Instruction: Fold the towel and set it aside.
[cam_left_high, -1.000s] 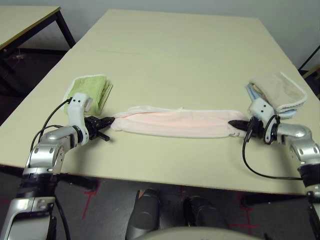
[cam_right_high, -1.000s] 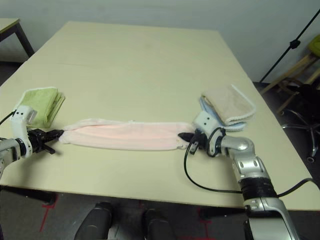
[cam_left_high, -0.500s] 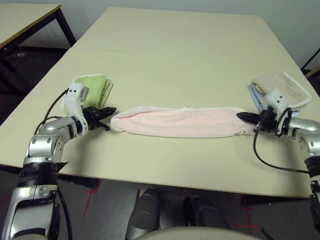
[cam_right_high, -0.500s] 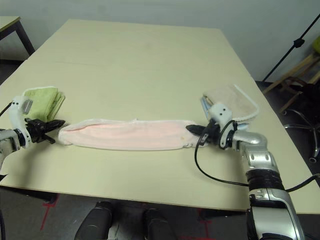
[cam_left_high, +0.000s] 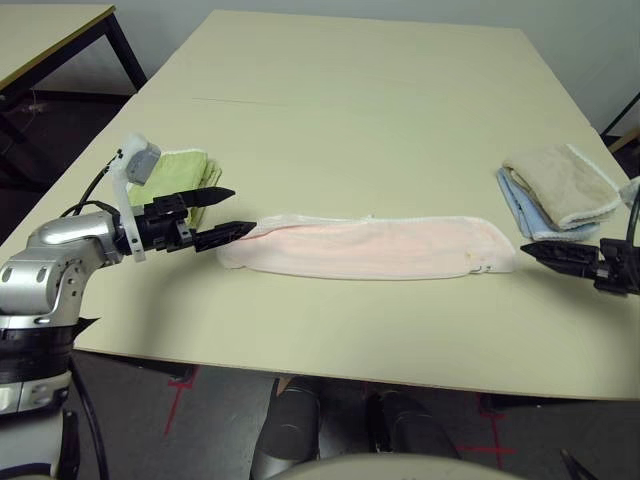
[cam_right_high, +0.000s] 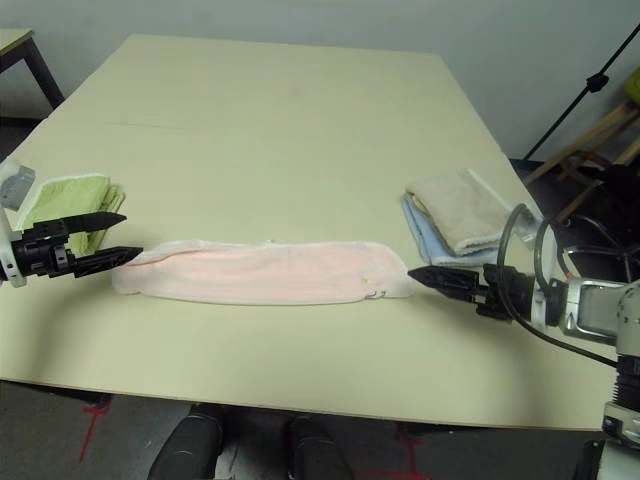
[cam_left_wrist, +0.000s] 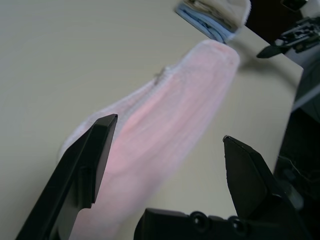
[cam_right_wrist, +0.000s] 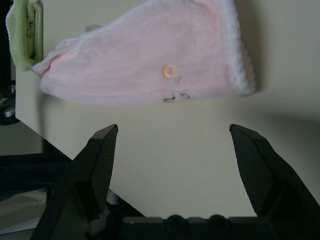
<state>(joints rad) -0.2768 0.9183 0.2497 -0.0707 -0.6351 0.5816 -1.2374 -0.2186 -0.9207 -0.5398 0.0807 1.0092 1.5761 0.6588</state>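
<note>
The left gripper (cam_left_high: 213, 212) hangs above the table with its two black fingers spread wide, nothing between them, their tips just off the left end of the towel (cam_left_high: 365, 248). The right gripper (cam_right_high: 440, 278) is likewise spread and empty, its fingers pointing at the towel's right end from a little way off, over the table's near right part.

A second ago both grippers were pinched shut on the towel's two ends, low at the table. Since then both have let go and opened; the left has lifted and the right has drawn back toward the table's right edge. The towel has stayed where it lay, a long narrow pink band folded lengthwise, flat across the near part of the table, white piping along its edges and a small yellow mark near its right end.

Beyond the left gripper a folded green towel (cam_left_high: 178, 175) sits near the table's left edge. To the right, a beige towel (cam_left_high: 565, 185) lies stacked on a light-blue towel (cam_left_high: 520, 202), near the pink one's right end but apart from it.

The table (cam_left_high: 360, 110) is pale cream and smooth. Another table (cam_left_high: 45, 30) stands at far left on a dark floor; a black stand (cam_right_high: 590, 85) and a wooden chair (cam_right_high: 610, 125) show at right before a pale wall.
</note>
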